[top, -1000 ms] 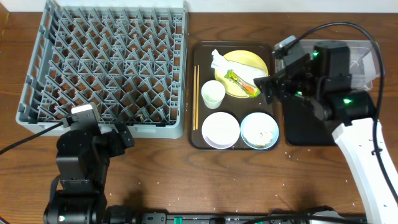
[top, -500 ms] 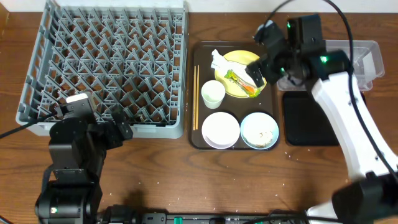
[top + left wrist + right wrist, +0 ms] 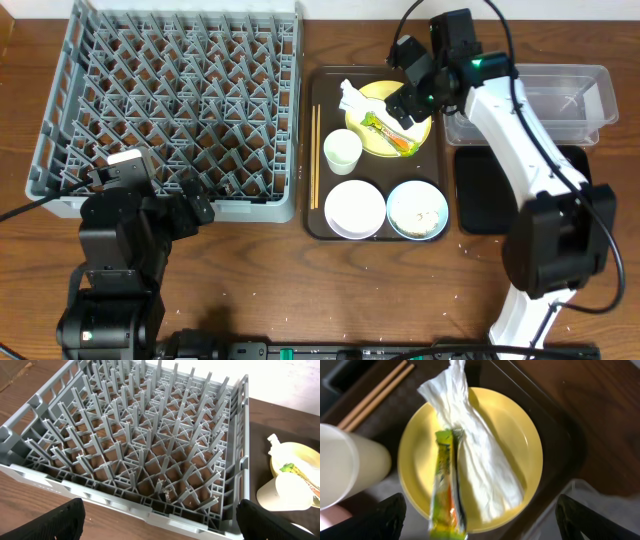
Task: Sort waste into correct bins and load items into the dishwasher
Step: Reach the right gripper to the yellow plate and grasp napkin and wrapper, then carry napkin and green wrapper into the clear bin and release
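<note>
My right pincer (image 3: pixel 480 520) hangs spread wide, empty, over the yellow plate (image 3: pixel 520 435), where the green-and-orange snack wrapper (image 3: pixel 447 495) lies against crumpled white paper (image 3: pixel 485 475); closing carelessly, I might snag both together.

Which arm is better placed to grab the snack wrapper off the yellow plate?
Right: its open fingers hover above the snack wrapper on the yellow plate; the left arm sits away by the dish rack.
</note>
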Controlling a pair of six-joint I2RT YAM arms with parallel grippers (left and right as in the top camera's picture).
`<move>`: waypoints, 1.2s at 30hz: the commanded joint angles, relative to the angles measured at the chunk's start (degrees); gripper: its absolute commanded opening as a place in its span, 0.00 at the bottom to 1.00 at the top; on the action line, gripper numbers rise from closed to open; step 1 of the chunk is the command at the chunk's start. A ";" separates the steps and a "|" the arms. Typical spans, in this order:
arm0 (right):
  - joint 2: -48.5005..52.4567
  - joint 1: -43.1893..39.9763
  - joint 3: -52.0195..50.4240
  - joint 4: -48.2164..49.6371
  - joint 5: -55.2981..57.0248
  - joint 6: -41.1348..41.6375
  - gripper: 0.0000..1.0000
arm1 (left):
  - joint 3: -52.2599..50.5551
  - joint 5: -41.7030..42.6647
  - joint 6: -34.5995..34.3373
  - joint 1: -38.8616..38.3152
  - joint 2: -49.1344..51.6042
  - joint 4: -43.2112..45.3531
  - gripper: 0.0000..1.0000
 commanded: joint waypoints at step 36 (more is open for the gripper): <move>15.72 2.03 2.32 8.15 0.92 10.05 0.01 | 1.09 0.13 -0.66 0.26 3.72 -0.15 0.98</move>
